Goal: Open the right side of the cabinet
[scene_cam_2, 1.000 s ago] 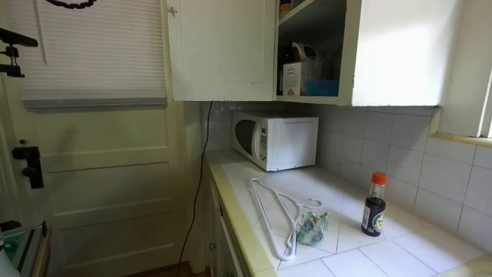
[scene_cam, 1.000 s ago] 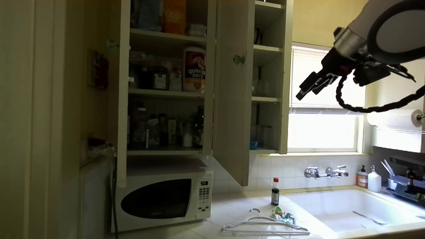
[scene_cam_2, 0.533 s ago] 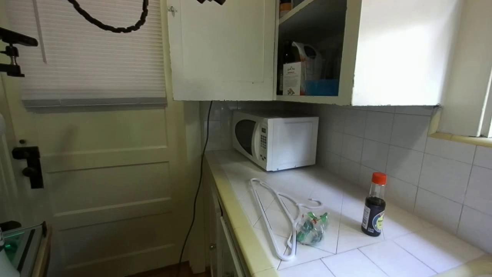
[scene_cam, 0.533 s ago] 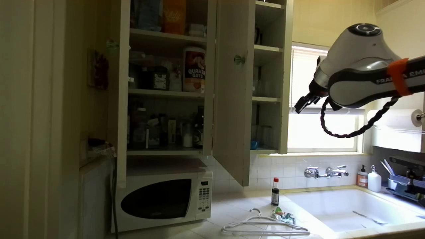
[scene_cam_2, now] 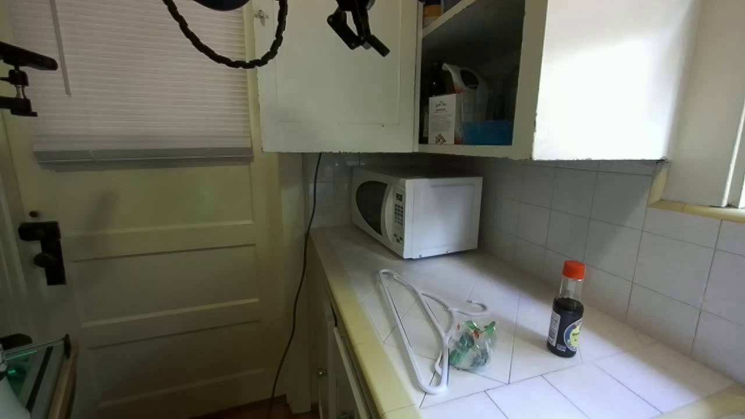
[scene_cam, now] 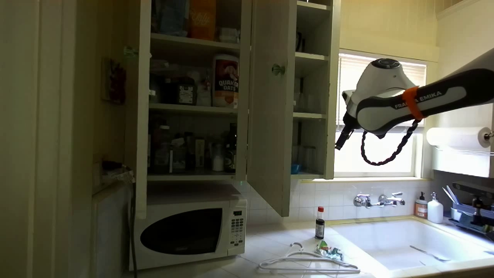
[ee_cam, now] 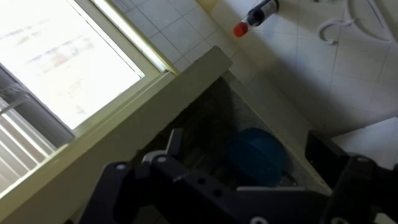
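right cabinet door (scene_cam: 269, 116): stands swung out from the cabinet (scene_cam: 243, 96), its shelves (scene_cam: 310, 115) bared.
gripper (ee_cam: 244, 137): fingers (ee_cam: 325, 155) spread, holding nothing, clear of the knob (scene_cam: 278, 69).
opening step: looks largely done.
next move: perhaps a fingertip against the door's inner face, pushing it wider.

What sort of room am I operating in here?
Most likely a home kitchen: there's a microwave, a sink with a faucet, and a Quaker Oats canister in the cabinet.
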